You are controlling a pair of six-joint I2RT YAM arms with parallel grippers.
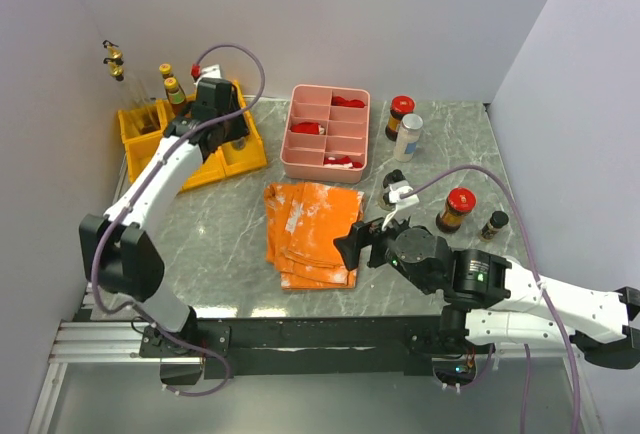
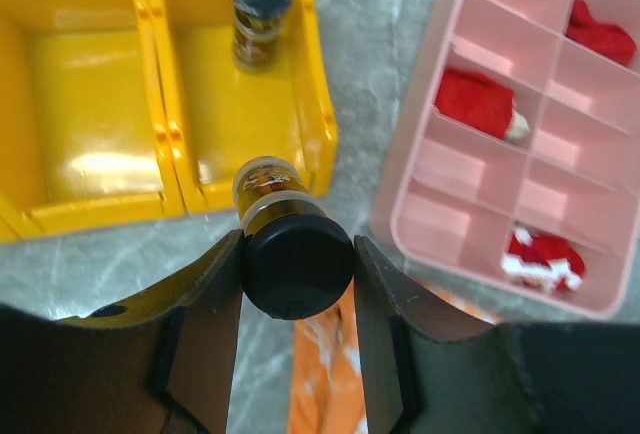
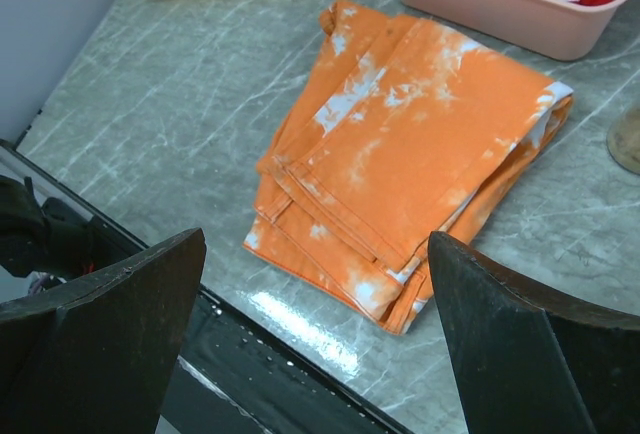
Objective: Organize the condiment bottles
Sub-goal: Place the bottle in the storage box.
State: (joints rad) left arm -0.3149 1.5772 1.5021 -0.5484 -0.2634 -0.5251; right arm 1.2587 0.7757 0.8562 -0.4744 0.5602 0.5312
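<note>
- Condiment bottles [image 1: 455,209]: five small glass ones stand loose on the right side of the table [image 1: 200,254], between the pink tray [image 1: 328,134] and the right wall. Their caps are red, silver or black.
- Taller bottles [image 1: 175,94] with yellow caps stand in the yellow bins [image 1: 245,154] at the far left.
- The left gripper [image 2: 297,254] is clamped on the black cap of one small amber jar, the held bottle [image 2: 268,182]. The jar is held tilted, its base pointing forward away from the fingers, over the near rim of one of the yellow bins. Its base touches nothing.
- Another black-cap bottle [image 2: 260,9] stands at the far end of that same compartment.
- The right gripper [image 3: 315,244] is spread wide and holds nothing. It hovers over the folded orange cloth [image 3: 420,124] near the table's front edge, well apart from the loose bottles.
- Handling, as a judgement: the bottles are rigid glass, likely light, smooth-sided and breakable if dropped or knocked together.
- The cap looks like the best place to grip. It is round, matte and narrow enough for the fingers.
- Gripping the bare glass risks slipping, and a tall bottle gripped low could tip.
- The loose bottles stand close together, so reaching for one may nudge its neighbour.
</note>
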